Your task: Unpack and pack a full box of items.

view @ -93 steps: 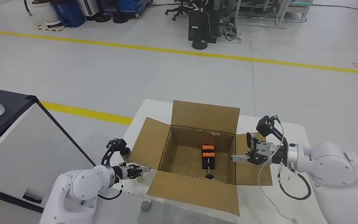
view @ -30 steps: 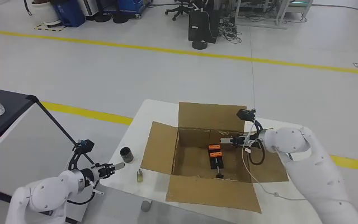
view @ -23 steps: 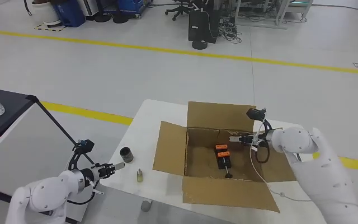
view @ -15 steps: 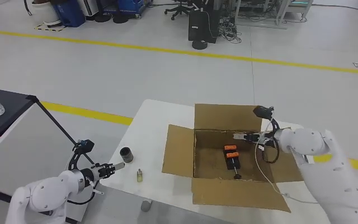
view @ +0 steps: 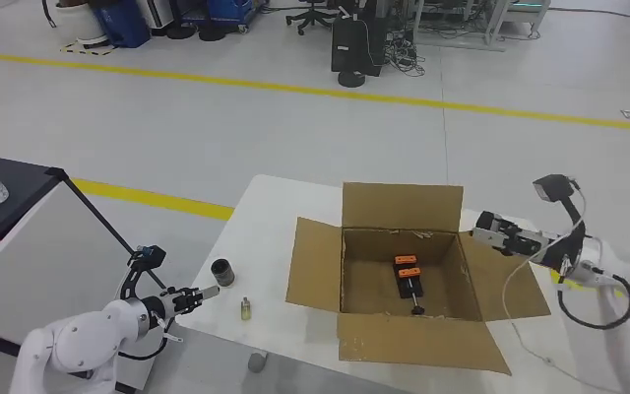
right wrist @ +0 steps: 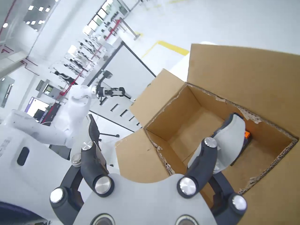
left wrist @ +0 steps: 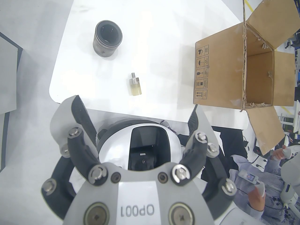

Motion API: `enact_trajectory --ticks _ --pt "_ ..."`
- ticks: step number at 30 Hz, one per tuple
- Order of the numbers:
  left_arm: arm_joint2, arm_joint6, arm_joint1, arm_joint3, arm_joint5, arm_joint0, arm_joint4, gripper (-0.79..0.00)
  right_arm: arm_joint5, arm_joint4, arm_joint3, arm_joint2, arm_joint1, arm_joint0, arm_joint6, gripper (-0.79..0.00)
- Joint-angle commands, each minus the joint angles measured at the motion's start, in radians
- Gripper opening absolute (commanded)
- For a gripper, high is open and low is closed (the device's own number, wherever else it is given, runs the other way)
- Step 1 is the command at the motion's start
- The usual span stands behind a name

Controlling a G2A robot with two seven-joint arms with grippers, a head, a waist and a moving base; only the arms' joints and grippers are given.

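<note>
Left tool [view: 207,292] faces cylinder [view: 223,272], vial [view: 245,308].

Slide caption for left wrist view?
Open left end effector facing white table with dark metal cylinder, small pale bottle, open cardboard box.

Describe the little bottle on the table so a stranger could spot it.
Find the white table with the open cardboard box. Two small things sit on the bare part beside it. The bottle is the pale yellowish one with a metal cap, not the dark hollow cylinder.
</note>
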Motion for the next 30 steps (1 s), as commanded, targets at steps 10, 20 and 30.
enact_trajectory --ticks 10,20,30 --pt "0.069 0.125 0.004 0.037 -0.008 0.016 0.172 0.000 -0.060 0.110 0.023 0.112 0.006 -0.082 0.012 0.000" --pt "0.305 0.178 -0.001 0.004 0.026 0.044 0.325 0.000 -0.060 0.110 0.023 0.112 0.006 -0.082 0.012 0.000" --pt "0.375 0.275 -0.003 -0.056 0.025 0.078 0.343 0.000 -0.060 0.110 0.023 0.112 0.006 -0.082 0.012 0.000"
